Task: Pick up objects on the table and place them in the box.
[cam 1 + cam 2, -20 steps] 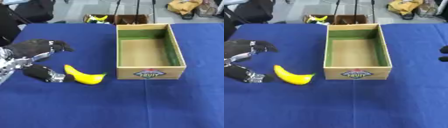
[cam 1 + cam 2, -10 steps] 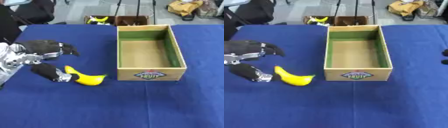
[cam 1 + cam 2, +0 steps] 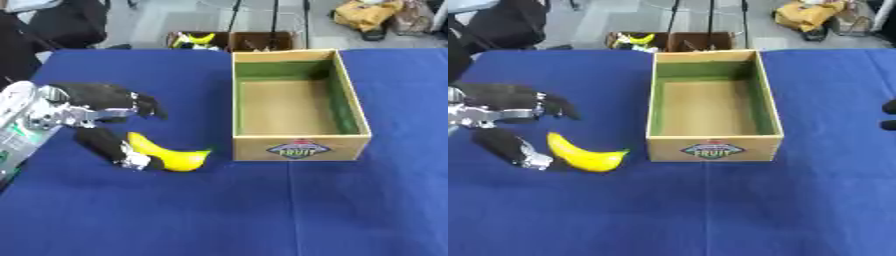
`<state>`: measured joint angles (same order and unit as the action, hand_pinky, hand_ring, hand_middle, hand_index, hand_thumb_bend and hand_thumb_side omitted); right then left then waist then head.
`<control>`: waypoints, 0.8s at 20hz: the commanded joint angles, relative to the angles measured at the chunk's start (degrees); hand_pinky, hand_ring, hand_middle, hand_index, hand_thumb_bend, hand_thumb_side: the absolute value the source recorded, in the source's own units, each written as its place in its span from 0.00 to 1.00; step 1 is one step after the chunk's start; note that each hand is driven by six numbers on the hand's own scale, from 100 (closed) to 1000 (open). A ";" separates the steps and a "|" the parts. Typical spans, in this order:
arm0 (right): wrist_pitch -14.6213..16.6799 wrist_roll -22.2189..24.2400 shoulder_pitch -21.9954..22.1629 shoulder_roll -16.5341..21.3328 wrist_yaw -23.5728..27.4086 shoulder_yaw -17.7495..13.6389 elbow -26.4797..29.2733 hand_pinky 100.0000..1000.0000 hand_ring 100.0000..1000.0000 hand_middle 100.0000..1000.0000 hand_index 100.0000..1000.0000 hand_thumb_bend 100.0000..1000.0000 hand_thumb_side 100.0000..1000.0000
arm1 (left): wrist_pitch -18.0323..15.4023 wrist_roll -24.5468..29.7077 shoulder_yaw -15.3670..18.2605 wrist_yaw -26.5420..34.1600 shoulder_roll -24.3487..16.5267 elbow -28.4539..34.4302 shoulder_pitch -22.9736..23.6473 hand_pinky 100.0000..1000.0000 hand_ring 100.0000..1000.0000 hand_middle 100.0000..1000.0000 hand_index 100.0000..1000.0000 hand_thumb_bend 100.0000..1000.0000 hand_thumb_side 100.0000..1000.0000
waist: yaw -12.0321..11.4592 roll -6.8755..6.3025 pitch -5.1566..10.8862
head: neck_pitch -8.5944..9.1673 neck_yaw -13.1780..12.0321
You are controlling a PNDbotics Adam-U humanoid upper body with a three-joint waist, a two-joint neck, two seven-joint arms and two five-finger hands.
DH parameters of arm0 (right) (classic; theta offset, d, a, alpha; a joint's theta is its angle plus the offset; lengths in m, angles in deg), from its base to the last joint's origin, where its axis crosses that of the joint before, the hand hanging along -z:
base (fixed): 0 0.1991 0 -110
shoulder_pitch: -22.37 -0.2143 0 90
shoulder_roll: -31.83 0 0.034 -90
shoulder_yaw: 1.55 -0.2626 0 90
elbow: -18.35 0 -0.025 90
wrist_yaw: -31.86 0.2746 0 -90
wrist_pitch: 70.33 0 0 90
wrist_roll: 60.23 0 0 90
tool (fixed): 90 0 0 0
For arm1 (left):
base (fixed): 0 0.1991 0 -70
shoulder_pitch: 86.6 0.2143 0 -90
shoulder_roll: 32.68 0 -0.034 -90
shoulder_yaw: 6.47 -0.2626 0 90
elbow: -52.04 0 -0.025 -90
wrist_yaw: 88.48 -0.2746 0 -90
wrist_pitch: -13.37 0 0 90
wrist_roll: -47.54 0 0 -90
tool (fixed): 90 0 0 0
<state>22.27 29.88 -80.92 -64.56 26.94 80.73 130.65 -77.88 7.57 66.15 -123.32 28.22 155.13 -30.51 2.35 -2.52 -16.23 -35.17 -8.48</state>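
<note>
A yellow banana [image 3: 167,155] lies on the blue table, left of the cardboard box [image 3: 297,146]. The box is open, green inside, and holds nothing. My left hand [image 3: 96,102] comes in from the left and is open. Its fingers reach over the table above the banana and its thumb [image 3: 109,146] hovers near the banana's left end. The fingers are not closed on the fruit. Of my right hand [image 3: 889,114] only dark fingertips show at the right edge in the right eye view.
The blue tablecloth [image 3: 219,210] covers the whole work area. Beyond the far edge, on the floor, stands a brown crate [image 3: 229,41] with yellow items. A dark chair or bag [image 3: 61,25] sits at the far left.
My left hand has moved slightly right, toward the banana. The banana and box have stayed in place.
</note>
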 commanded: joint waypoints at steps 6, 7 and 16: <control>0.16 0.35 -0.36 0.87 -0.08 0.00 0.45 0.59 0.68 0.57 0.83 0.00 1.00 | -1.80 1.80 -0.66 -2.80 -0.61 -0.02 -2.03 0.66 0.82 0.89 0.95 0.43 0.74 | 0.24 -0.10 0.75 | 1.54 0.36; 0.17 0.37 -0.36 0.88 -0.08 0.02 0.44 0.59 0.68 0.57 0.83 0.00 1.00 | -2.02 1.86 -0.91 -3.05 -0.64 -0.26 -2.07 0.67 0.82 0.89 0.95 0.41 0.73 | 0.27 -0.12 0.75 | 1.58 0.40; 0.23 0.58 -0.37 0.99 -0.12 0.09 0.43 0.59 0.68 0.57 0.83 0.00 1.00 | -6.50 1.93 -3.16 -9.19 -1.14 -2.98 -2.23 0.69 0.82 0.89 0.94 0.35 0.67 | 0.47 -0.33 0.45 | 1.31 0.42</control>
<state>22.32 30.31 -80.89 -64.56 26.94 80.76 130.60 -83.67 9.52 62.81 -131.47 28.47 152.24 -31.96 2.79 -2.91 -16.62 -34.18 -7.98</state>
